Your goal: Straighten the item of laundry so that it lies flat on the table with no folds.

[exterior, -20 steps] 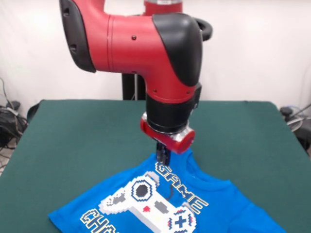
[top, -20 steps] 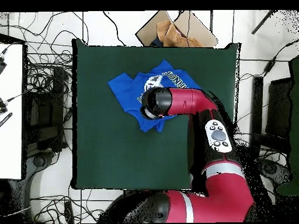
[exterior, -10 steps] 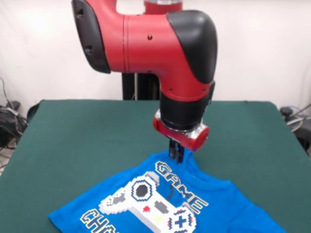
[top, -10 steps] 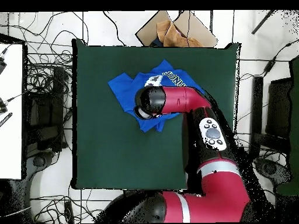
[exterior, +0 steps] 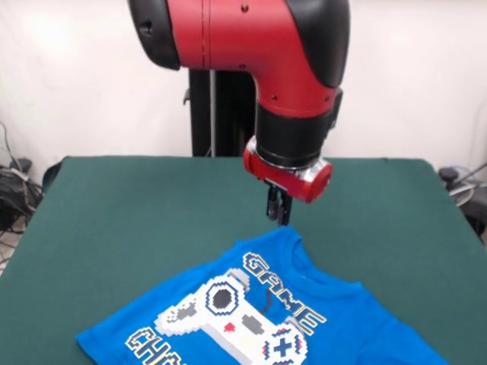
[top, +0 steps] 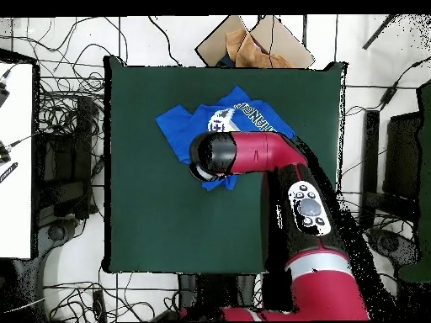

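Spreading wide under everything is the green counter (exterior: 114, 220), and on it the blue T-shirt (exterior: 251, 319) lies print-up toward the camera-side edge in the front view, its bottom running out of frame, so I cannot tell whether folds remain there. In the overhead view the shirt (top: 181, 126) sits near the counter's upper middle, partly hidden beneath the red arm (top: 261, 153). Now the claw (exterior: 278, 215): it hangs empty just above the shirt's far tip, clear of the cloth, fingers drawn close together and gripping nothing. The shirt stretches away from the claw toward the camera, so any tug would likely start from that nearest edge.
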Action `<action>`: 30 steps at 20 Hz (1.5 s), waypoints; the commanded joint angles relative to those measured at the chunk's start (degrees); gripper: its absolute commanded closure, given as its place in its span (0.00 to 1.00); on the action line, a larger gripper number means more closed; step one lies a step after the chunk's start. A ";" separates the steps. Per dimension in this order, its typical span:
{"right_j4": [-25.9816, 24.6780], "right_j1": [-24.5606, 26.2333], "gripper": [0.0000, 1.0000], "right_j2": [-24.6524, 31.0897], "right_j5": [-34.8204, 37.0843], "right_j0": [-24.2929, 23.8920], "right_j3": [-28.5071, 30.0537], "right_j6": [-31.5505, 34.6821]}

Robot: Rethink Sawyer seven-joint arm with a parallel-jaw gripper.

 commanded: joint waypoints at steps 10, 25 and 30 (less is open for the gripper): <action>-4.41 4.49 1.00 0.11 -5.17 2.95 3.39 -1.34; -7.89 8.89 1.00 -6.56 -6.14 6.99 -0.53 3.83; -6.57 7.86 0.00 -6.50 -4.86 5.99 -0.11 2.06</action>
